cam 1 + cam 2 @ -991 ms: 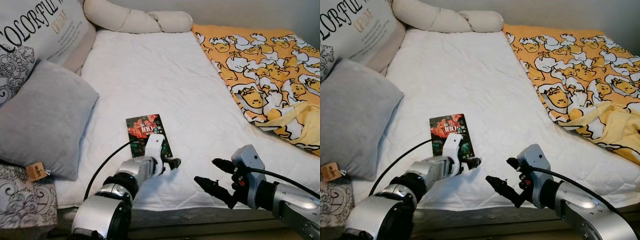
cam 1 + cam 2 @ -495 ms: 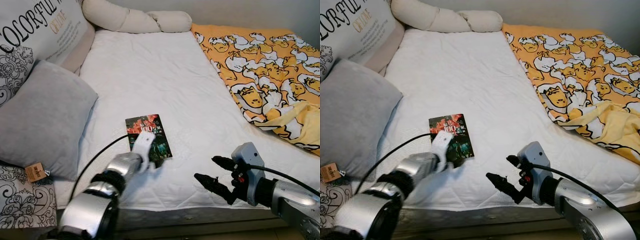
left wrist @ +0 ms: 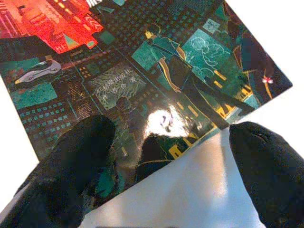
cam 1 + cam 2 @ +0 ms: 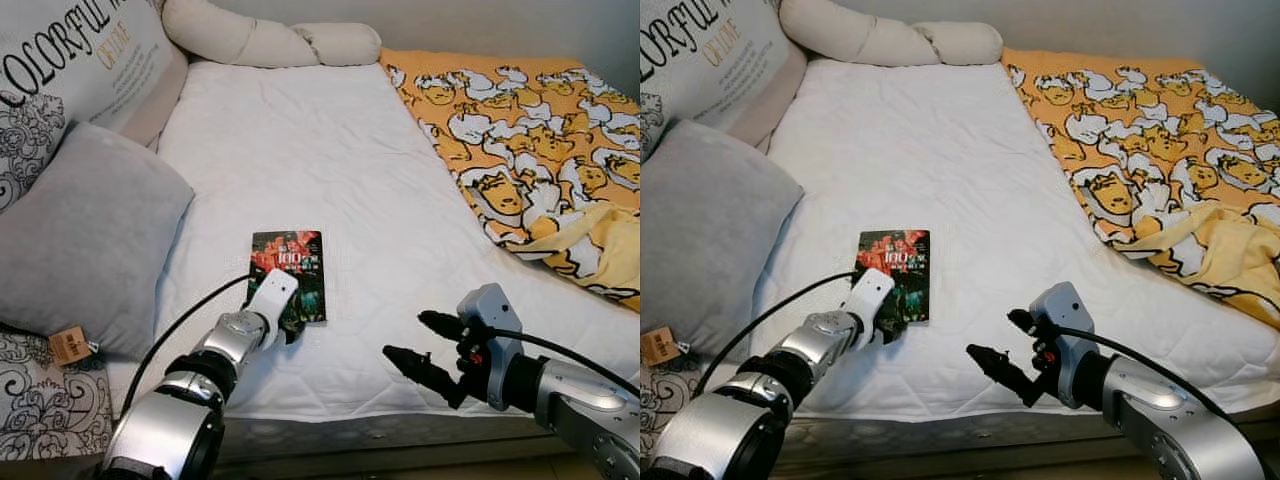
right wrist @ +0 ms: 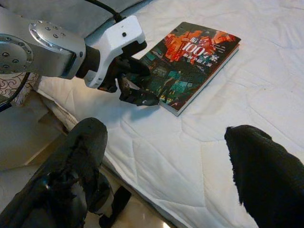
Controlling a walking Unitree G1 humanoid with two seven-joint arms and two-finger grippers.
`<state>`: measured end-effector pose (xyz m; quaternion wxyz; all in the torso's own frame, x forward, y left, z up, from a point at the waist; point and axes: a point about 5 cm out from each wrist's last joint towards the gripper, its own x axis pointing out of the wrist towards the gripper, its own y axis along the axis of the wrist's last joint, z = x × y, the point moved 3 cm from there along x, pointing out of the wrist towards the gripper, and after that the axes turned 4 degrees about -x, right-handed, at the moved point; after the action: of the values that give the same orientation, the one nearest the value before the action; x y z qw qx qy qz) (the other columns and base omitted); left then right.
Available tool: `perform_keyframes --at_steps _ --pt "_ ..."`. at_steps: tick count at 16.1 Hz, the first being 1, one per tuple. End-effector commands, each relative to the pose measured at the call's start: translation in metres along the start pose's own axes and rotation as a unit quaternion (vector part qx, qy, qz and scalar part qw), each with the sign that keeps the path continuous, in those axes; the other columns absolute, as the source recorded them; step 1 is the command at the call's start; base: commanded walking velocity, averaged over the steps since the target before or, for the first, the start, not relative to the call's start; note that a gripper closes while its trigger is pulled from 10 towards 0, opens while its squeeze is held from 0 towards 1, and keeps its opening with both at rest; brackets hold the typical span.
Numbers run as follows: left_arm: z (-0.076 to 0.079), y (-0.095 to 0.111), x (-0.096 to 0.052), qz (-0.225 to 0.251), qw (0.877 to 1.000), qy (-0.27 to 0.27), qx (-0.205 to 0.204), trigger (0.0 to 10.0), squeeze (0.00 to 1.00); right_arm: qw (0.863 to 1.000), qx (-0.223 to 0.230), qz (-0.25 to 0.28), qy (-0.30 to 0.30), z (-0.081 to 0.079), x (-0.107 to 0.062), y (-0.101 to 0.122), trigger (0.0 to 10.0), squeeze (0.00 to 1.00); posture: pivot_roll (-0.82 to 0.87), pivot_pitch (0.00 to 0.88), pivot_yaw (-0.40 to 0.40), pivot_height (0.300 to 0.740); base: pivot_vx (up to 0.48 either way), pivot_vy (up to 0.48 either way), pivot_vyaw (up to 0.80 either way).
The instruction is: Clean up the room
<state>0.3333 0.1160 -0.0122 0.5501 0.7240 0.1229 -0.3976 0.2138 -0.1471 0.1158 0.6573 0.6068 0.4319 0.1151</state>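
Book (image 4: 291,262) is lying flat on the white bed (image 4: 330,150) near its front edge, beside a grey pillow (image 4: 75,240). Left gripper (image 4: 290,322) is reaching over the book's near corner with fingers spread, one above the cover. Right gripper (image 4: 425,345) is hovering open near the bed's front edge, well apart from the book.

— What needs tidying here?
— A thin paperback book (image 4: 290,276), lying flat and face up on the white bed (image 4: 330,150), near its front edge.
— What does it look like?
— Dark glossy cover, red artwork at the top, teal city scenes below, "100" printed in white. It sits about straight.
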Motion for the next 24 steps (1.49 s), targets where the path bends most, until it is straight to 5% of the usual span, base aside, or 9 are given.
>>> perform_keyframes --at_steps 1,7,9,11,13,15,24 --pt "-0.004 0.002 -0.001 0.0 1.0 0.009 0.002 10.0 0.0 1.0 -0.007 0.005 -0.003 0.002 -0.002 0.004 10.0 0.0 -0.34 0.0 -0.045 0.74 0.0 0.0 0.0" --pt "-0.003 0.05 -0.011 0.101 0.987 -0.051 -0.112 10.0 0.0 1.0 -0.001 0.021 -0.009 0.007 0.001 0.006 10.0 0.0 -0.28 0.0 -0.026 0.74 0.0 0.0 0.0" --pt "-0.005 0.077 -0.03 0.162 0.971 -0.066 -0.166 10.0 0.0 0.999 0.005 0.032 -0.025 0.014 0.003 0.005 10.0 0.0 -0.26 0.0 -0.016 0.74 0.0 0.0 0.0" --pt "0.001 0.09 -0.05 0.208 0.963 -0.072 -0.155 10.0 0.0 0.998 0.009 0.038 -0.04 0.018 0.004 0.001 10.0 0.0 -0.22 0.0 -0.01 0.74 0.0 0.0 0.0" --pt "-0.016 0.094 -0.076 0.29 0.949 0.015 -0.125 10.0 0.0 0.993 0.002 0.06 -0.106 0.034 0.009 0.0 10.0 0.0 -0.18 0.0 0.0 0.74 0.0 0.0 0.0" --pt "-0.034 0.078 -0.098 0.305 0.942 0.086 -0.113 10.0 0.0 0.976 0.025 0.088 -0.199 0.052 0.015 -0.001 10.0 0.0 -0.13 0.0 0.01 0.74 0.0 0.0 0.0" --pt "-0.036 0.075 -0.102 0.306 0.942 0.096 -0.104 10.0 0.0 0.972 0.033 0.094 -0.215 0.054 0.017 -0.001 10.0 0.0 -0.13 0.0 0.01 0.74 0.0 0.0 0.0"
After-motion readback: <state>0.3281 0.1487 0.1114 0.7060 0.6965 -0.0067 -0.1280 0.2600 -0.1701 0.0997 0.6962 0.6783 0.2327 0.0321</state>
